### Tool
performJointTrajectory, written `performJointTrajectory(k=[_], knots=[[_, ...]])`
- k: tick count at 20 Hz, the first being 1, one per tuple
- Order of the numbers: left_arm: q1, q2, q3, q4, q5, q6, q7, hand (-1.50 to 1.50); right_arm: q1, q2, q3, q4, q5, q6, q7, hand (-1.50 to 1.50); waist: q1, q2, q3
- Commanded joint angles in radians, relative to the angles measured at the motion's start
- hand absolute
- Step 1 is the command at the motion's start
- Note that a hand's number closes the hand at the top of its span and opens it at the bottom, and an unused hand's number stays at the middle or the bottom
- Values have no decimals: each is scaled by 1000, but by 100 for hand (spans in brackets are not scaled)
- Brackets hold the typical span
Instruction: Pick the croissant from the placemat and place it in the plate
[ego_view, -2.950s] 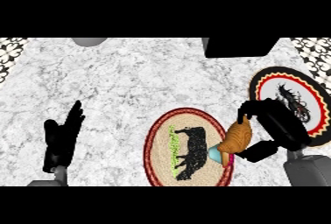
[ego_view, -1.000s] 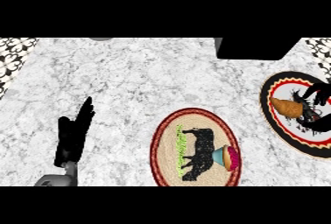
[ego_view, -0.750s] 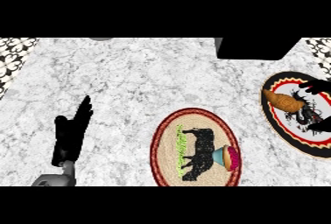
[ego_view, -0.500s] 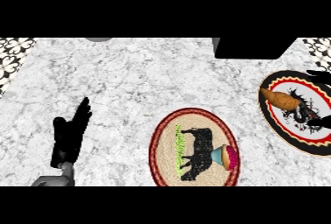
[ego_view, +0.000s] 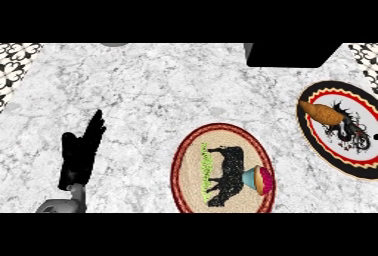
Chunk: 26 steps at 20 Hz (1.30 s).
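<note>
The croissant (ego_view: 322, 112) lies on the left part of the round plate (ego_view: 317, 137), which has a black and red rim and a dark figure at its centre, at the right edge of the head view. The oval woven placemat (ego_view: 190, 172) with a black cow picture lies at the lower middle, with no croissant on it. My left hand (ego_view: 80, 156) rests open at the lower left, fingers straight and pointing up, well away from both. Only a fingertip of my right hand shows, at the right edge, and nothing touches the croissant.
A cupcake (ego_view: 258, 179) with a blue wrapper sits on the placemat's right side. A black box (ego_view: 291, 55) stands at the counter's far edge, right of middle. Patterned tiles (ego_view: 16, 55) show at the top corners.
My right hand, which hovered over the plate with the croissant, has let it go and almost left the view to the right. The croissant stays on the plate. The left hand is unchanged.
</note>
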Motion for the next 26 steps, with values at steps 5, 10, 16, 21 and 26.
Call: performJointTrajectory(k=[5,10,16,21,26], knots=[[6,14,7,-35,14,-19,42,0,71,-1,8,8,-38,189,-197,-150,3,-1,2],[17,7,4,-29,6,-16,6,0,90,32,28,1,-45,127,-215,-150,10,2,2],[-3,-28,-8,13,-24,21,-4,0,106,14,69,8,-26,78,-199,-150,3,0,0],[-33,-14,7,26,-12,-1,3,0,125,19,61,31,-41,8,-224,-150,3,3,1],[2,-8,-3,-17,-14,-12,9,0,117,-32,62,50,-42,1,-210,-150,15,3,2]])
